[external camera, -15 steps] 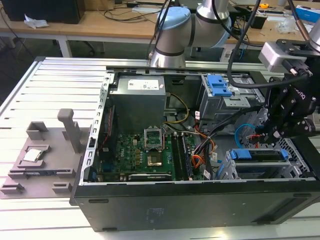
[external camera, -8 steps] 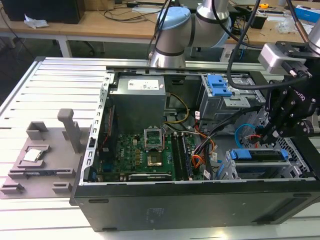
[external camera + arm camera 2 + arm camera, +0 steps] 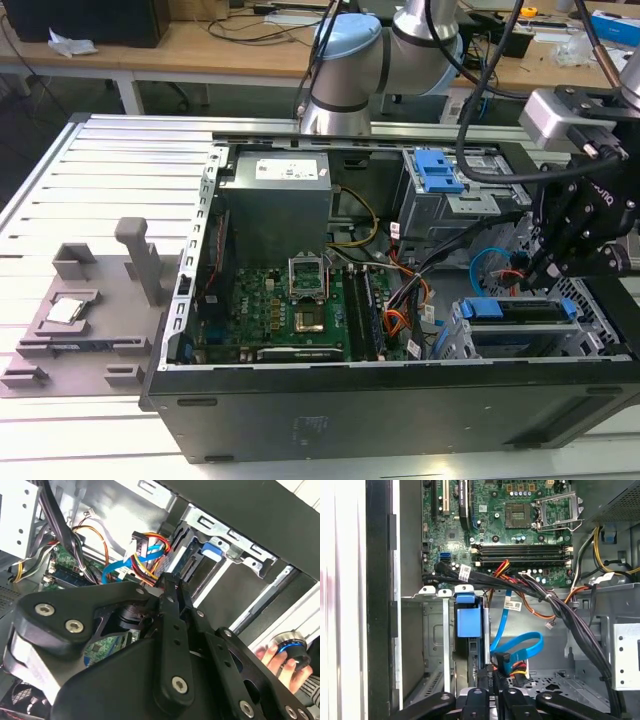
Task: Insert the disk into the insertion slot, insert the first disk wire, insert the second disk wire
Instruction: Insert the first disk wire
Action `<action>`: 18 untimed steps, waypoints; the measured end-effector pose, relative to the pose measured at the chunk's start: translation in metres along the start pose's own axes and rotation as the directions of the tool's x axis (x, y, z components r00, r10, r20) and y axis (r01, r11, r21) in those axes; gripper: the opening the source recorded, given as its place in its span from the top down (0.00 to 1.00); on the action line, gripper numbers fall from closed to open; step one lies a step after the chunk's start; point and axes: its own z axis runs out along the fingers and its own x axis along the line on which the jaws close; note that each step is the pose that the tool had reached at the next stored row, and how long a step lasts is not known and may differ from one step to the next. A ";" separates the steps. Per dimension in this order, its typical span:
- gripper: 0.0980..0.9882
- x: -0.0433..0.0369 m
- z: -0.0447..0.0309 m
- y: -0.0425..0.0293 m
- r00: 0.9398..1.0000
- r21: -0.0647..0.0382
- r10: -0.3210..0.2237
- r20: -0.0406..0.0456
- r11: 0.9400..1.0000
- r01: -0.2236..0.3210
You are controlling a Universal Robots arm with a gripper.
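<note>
The disk (image 3: pixel 520 311) lies inside the insertion slot (image 3: pixel 452 338), in the corner of the open computer case (image 3: pixel 400 420) at the exterior view's lower right, with its blue frame showing at the mouth of the silver cage. So the first step looks done. The gripper (image 3: pixel 493 674) hangs just over that cage with its fingers drawn together. Their tips are at the plug of red, yellow and black wires (image 3: pixel 514 666) beside the looped blue flat cable (image 3: pixel 520 642); whether they pinch the plug is hidden. The disk is probably dense, rigid and sensitive to knocks, best held by the plastic frame's edges rather than its labelled face. The wires are limp and springy, so the hard plug body is the sound place to grip, squarely, as a tilted plug could bind.
</note>
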 end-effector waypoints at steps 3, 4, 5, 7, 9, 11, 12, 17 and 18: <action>0.92 0.0012 0.0033 -0.0043 1.000 -0.001 0.000 0.000 1.000 0.000; 0.92 0.0017 0.0050 -0.0051 1.000 -0.001 0.000 0.000 1.000 0.000; 0.92 0.0022 0.0072 -0.0059 1.000 -0.001 0.000 0.000 1.000 0.000; 0.92 0.0022 0.0101 -0.0080 1.000 -0.001 0.000 0.000 1.000 0.000; 0.92 0.0032 0.0109 -0.0082 1.000 -0.001 0.000 0.000 1.000 0.000; 0.92 0.0054 0.0115 -0.0084 1.000 -0.001 0.000 0.000 1.000 0.000; 0.92 0.0062 0.0119 -0.0084 1.000 -0.001 0.000 0.000 1.000 0.000; 0.92 0.0077 0.0089 -0.0083 1.000 0.000 0.000 0.000 1.000 0.000; 0.92 0.0077 0.0087 -0.0083 1.000 -0.001 0.000 0.000 1.000 0.000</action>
